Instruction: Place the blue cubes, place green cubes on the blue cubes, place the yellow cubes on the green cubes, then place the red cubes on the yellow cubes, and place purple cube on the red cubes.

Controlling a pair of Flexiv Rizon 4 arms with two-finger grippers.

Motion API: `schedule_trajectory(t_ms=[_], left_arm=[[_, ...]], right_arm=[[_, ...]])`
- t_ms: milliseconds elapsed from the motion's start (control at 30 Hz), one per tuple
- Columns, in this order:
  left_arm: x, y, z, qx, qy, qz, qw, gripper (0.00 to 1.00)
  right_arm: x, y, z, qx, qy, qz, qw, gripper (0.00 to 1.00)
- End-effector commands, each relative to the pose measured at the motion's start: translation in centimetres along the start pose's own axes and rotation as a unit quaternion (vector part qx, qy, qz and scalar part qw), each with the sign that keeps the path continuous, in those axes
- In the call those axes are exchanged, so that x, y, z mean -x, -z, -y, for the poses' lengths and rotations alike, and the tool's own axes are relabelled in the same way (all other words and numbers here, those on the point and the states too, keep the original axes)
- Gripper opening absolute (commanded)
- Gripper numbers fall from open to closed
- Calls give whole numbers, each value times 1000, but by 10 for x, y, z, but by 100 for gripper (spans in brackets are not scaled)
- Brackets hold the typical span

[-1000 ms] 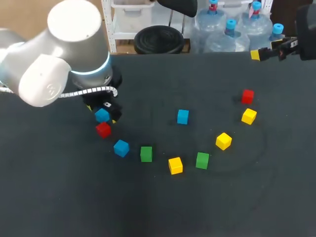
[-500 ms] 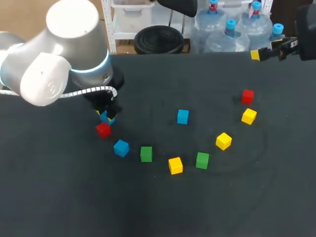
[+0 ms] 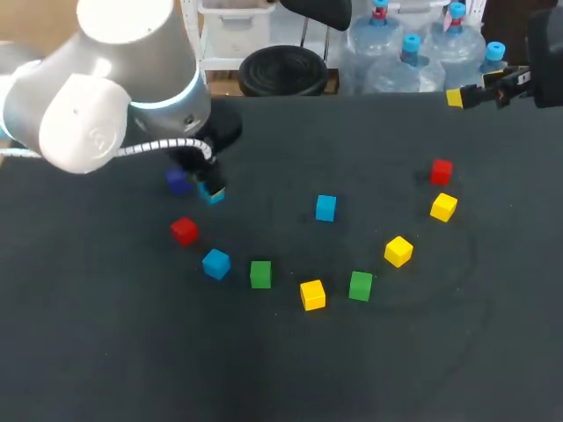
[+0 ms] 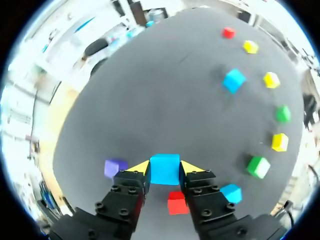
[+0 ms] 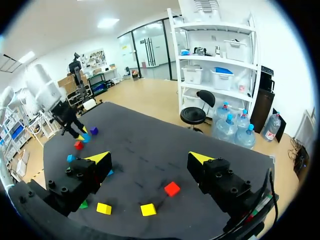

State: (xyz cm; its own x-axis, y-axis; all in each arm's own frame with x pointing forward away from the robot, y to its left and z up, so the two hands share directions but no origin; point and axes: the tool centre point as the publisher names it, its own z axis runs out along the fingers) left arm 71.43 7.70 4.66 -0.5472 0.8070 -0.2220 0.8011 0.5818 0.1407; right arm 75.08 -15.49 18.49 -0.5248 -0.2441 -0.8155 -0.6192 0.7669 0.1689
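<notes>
— Which step is this?
— The first, I judge: laying out the blues. The left jaws are closed on the held blue cube (image 4: 164, 169), yellow tips against two opposite faces. It hangs above the worktop (image 3: 281, 369), near the purple cube (image 3: 178, 181).
— And next?
— It needs a bare spot to go down, perhaps by the middle blue cube (image 3: 325, 207). The right jaws gape wide and empty at the far right edge.
— The cube itself?
— Small, bright sky-blue, plain-faced, sitting square.
</notes>
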Motion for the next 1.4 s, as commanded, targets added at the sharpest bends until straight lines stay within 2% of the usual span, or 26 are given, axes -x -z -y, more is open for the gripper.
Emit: schedule_trajectory(t_ms=[33, 100, 233, 333, 500, 600, 733, 833, 900, 1067, 1167, 1233, 1300, 1400], left_arm=[[14, 23, 20, 8, -179, 70, 981, 0], [18, 25, 28, 0, -221, 71, 973, 0], [26, 26, 37, -4, -271, 84, 959, 0], [33, 24, 40, -10, -275, 81, 958, 0], [46, 23, 52, -26, -305, 92, 948, 0], [53, 17, 65, -38, -339, 76, 937, 0], [64, 12, 77, -61, -361, 43, 930, 0], [72, 5, 81, -83, -360, 24, 929, 0], [77, 1, 81, -94, -349, 18, 932, 0], [86, -9, 78, -82, -329, -14, 941, 0], [88, -15, 77, -101, -291, -10, 951, 0], [89, -23, 77, -131, -261, 2, 957, 0], [89, -31, 77, -111, -259, -10, 959, 0], [91, -33, 78, -118, -249, -5, 961, 0]], right_arm=[[0, -1, 0, 0, 0, 0, 1000, 100], [0, -1, 0, 0, 0, 0, 1000, 100], [0, -1, 0, 0, 0, 0, 1000, 100], [0, -1, 0, 0, 0, 0, 1000, 100], [0, -1, 0, 0, 0, 0, 1000, 100], [0, -1, 0, 0, 0, 0, 1000, 100], [0, -1, 0, 0, 0, 0, 1000, 100], [0, -1, 0, 0, 0, 0, 1000, 100], [0, -1, 0, 0, 0, 0, 1000, 100], [0, -1, 0, 0, 0, 0, 1000, 100], [0, -1, 0, 0, 0, 0, 1000, 100], [0, -1, 0, 0, 0, 0, 1000, 100], [0, -1, 0, 0, 0, 0, 1000, 100], [0, -1, 0, 0, 0, 0, 1000, 100]])
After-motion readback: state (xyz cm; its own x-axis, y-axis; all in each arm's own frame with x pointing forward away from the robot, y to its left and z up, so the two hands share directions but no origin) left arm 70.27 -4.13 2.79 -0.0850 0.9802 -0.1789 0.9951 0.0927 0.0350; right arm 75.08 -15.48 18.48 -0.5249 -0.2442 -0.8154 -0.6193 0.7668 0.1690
